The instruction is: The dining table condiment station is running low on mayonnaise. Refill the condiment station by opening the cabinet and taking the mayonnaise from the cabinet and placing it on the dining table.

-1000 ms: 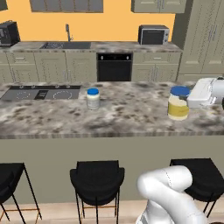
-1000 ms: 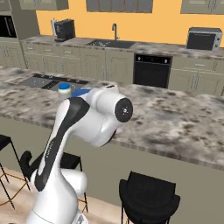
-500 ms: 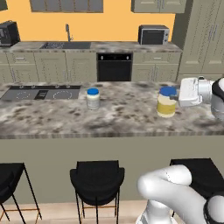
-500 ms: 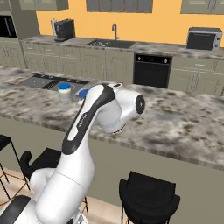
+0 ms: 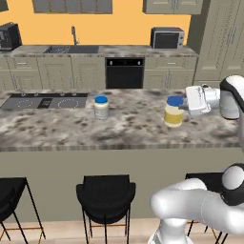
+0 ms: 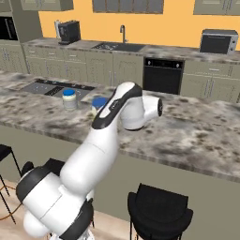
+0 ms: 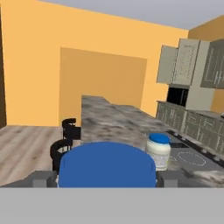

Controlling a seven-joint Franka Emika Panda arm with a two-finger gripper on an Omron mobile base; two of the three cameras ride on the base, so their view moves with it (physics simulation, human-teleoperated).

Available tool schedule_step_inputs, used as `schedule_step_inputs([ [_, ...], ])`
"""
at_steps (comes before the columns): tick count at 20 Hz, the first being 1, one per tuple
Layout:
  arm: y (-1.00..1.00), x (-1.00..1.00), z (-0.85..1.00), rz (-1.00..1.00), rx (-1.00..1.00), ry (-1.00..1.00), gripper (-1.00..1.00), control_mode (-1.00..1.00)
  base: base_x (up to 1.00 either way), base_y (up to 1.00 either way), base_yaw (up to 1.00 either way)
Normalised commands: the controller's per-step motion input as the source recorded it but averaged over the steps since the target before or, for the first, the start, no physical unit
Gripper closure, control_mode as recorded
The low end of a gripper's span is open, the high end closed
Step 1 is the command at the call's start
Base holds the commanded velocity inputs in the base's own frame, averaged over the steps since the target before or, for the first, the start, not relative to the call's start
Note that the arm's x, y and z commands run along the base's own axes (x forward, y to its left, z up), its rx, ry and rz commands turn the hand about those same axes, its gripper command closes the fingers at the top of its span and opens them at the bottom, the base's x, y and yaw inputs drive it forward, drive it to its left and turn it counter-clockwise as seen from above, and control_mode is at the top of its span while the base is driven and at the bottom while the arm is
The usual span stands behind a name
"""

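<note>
Left base view: the mayonnaise (image 5: 174, 112) is held upright above the marble surface (image 5: 128, 125), toward its right end and about midway between the front and back edges. The pincer (image 5: 187, 109) sits just to the jar's right at jar height, pointing left at it and holding it. A paler jar (image 5: 101, 106) with a blue lid stands well apart to the left, near the cooktop (image 5: 44, 101) set into the surface's left end. Black stools (image 5: 106, 194) line the near side. Behind, an oven (image 5: 124, 73), sink (image 5: 71, 49) and microwave (image 5: 167, 37) sit along the back wall.

Right base view: the arm's white elbow covers most of the mayonnaise; only a bit of its blue lid (image 6: 99, 102) shows left of the arm. The paler jar (image 6: 69, 99) stands further left, beside the cooktop (image 6: 51, 87).

Hand view: the mayonnaise lid (image 7: 107, 164) sits close in the lower middle, with one dark fingertip (image 7: 43, 179) on each side of it, right against the lid's edges, so the pincer is clamped on the jar. The paler jar (image 7: 158, 150) stands beyond on the surface, and the stools (image 7: 65, 139) show along its left edge.
</note>
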Motion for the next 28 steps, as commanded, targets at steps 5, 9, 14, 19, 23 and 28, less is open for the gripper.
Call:
schedule_step_inputs([
  [5,0.00,0.42,-0.48,0.07,0.00,0.02,1.00,-1.00,0.00,0.00,0.00],
  [9,0.02,0.42,-0.46,0.01,0.00,0.00,1.00,-1.00,0.00,0.00,0.00],
  [14,0.10,0.44,-0.38,0.00,0.00,0.00,1.00,-1.00,0.00,0.00,0.00],
  [19,0.04,0.39,-0.40,0.00,-0.02,0.00,1.00,-1.00,0.00,0.00,0.00],
  [23,0.01,0.26,-0.44,0.00,-0.05,0.00,1.00,-1.00,0.00,0.00,0.00],
  [28,0.00,0.25,-0.35,0.00,-0.06,-0.05,1.00,-1.00,0.00,0.00,0.00],
])
